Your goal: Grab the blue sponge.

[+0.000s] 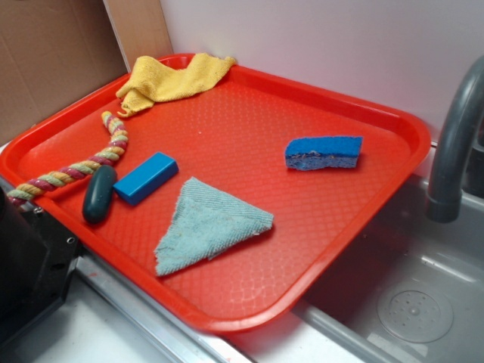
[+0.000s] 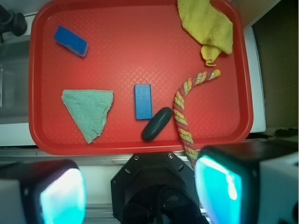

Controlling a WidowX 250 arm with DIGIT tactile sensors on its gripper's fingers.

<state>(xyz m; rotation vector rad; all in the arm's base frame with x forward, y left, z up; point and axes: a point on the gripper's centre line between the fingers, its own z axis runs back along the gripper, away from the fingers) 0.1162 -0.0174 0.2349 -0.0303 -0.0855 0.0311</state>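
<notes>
The blue sponge (image 1: 324,152) lies on the right side of the red tray (image 1: 227,318), its purplish-grey scouring layer facing down. In the wrist view the blue sponge (image 2: 70,41) sits at the tray's top left, far from my gripper (image 2: 140,193). My gripper hangs high above the counter off the near edge of the tray (image 2: 140,144), open, its two teal pads (image 2: 63,196) wide apart with nothing between them. In the exterior view only a black part of the arm shows at the lower left; the gripper itself is out of frame.
On the tray also lie a smooth blue block (image 2: 143,101), a dark green oval piece (image 2: 157,124), a light blue-grey cloth (image 2: 89,112), a coloured rope (image 2: 184,116) and a yellow towel (image 2: 205,25). A sink with a grey faucet (image 1: 454,144) lies beyond the sponge's side.
</notes>
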